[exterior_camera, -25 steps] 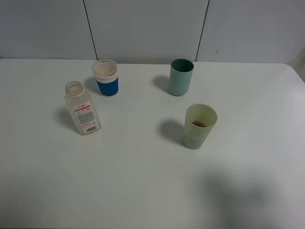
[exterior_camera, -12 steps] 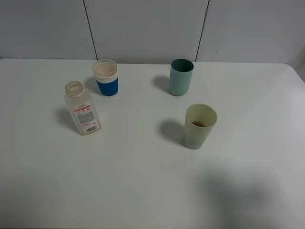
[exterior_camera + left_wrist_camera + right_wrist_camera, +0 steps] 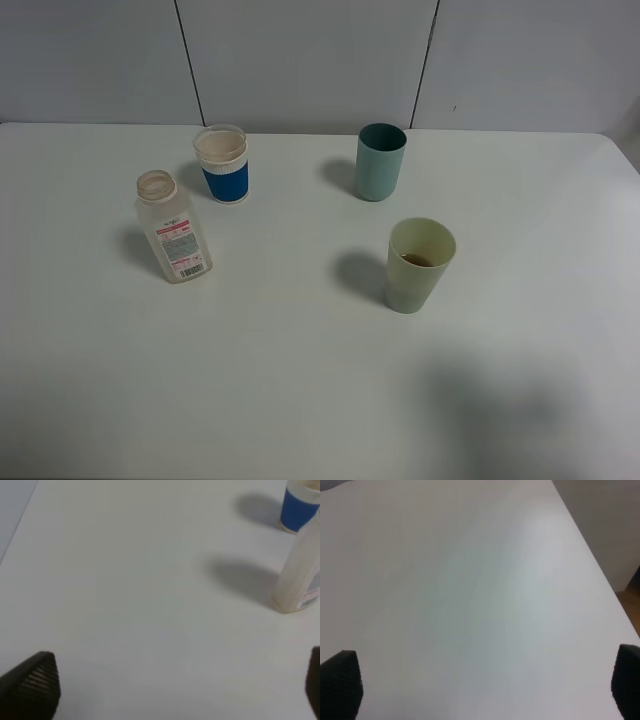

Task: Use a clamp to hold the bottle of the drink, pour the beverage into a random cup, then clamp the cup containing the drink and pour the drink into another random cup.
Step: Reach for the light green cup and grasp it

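Exterior high: white table (image 3: 300, 380) with four vessels standing upright. The bottle (image 3: 172, 232) is on the left side, uncapped, label facing the camera. Just behind it and slightly to the right stands a white cup with blue band (image 3: 223, 163), close to the bottle but not touching it. The teal tumbler (image 3: 380, 161) is at the back, right of centre. The yellow-green tumbler (image 3: 419, 265) is nearer the camera and a little further right, apart from the teal one. A small amount of brown beverage (image 3: 417, 260) shows at the bottom of the yellow-green tumbler. Left wrist: the left gripper (image 3: 172, 687) is spread wide and grips nothing, with only bare table between its two dark fingertips (image 3: 31, 685). The bottle stands ahead of it and off toward one fingertip's side, well clear of the jaws, with the blue-banded cup beyond it. Right wrist: the right gripper (image 3: 482, 682) is likewise released and wide apart, holding nothing. This view shows only table surface and the table's edge, so the position of either tumbler relative to this gripper cannot be told here.
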Tool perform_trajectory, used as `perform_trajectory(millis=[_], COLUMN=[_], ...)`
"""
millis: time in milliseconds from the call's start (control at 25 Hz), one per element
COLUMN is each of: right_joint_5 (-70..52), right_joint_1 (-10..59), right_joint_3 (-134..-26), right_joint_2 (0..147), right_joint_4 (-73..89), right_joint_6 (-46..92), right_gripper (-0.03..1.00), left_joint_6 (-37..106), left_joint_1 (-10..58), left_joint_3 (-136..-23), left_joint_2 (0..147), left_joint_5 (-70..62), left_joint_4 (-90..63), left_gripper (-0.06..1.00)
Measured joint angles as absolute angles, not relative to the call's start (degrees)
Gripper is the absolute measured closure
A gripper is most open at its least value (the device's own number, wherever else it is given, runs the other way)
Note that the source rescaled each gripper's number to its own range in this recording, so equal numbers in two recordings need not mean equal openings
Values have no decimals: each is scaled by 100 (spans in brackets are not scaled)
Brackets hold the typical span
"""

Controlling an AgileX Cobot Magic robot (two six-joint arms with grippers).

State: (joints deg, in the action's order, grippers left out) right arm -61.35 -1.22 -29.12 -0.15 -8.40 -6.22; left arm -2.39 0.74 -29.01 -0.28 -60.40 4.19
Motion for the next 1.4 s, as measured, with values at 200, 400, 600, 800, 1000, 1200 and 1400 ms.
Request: perform_trajectory(millis=[200, 400, 600, 800, 1000, 1200, 1400], right_joint_5=[-6135, -6135, -6135, -6135, -6140, -5928, -4883], right_joint_1=[-122, -122, -122, -122, -122, -122, -122], right_joint_3=[-2912, -2912, -2912, -2912, -2909, -3027, -3569], right_joint_2=[-15, -15, -15, -15, 339, 1331, 2614], right_joint_4=[-840, -840, -840, -840, -845, -864, -908], right_joint_6=[-622, -622, -622, -622, -662, -670, -645], right_gripper=[-3, -3, -3, -3, -3, -3, -3], left_joint_6=[-239, -239, -239, -239, -239, -239, -239], left_joint_1=[74, 74, 74, 74, 74, 74, 74], left_joint_3=[-2901, -2901, -2901, -2901, -2901, -2901, -2901], left_joint_2=[-28, -28, -28, -28, -28, -28, -28], left_joint_5=[-6040, -6040, -6040, -6040, -6040, -6040, -6040], left_joint_4=[419, 419, 419, 419, 419, 419, 424], left_gripper=[-6, -6, -6, -6, -6, -6, -6])
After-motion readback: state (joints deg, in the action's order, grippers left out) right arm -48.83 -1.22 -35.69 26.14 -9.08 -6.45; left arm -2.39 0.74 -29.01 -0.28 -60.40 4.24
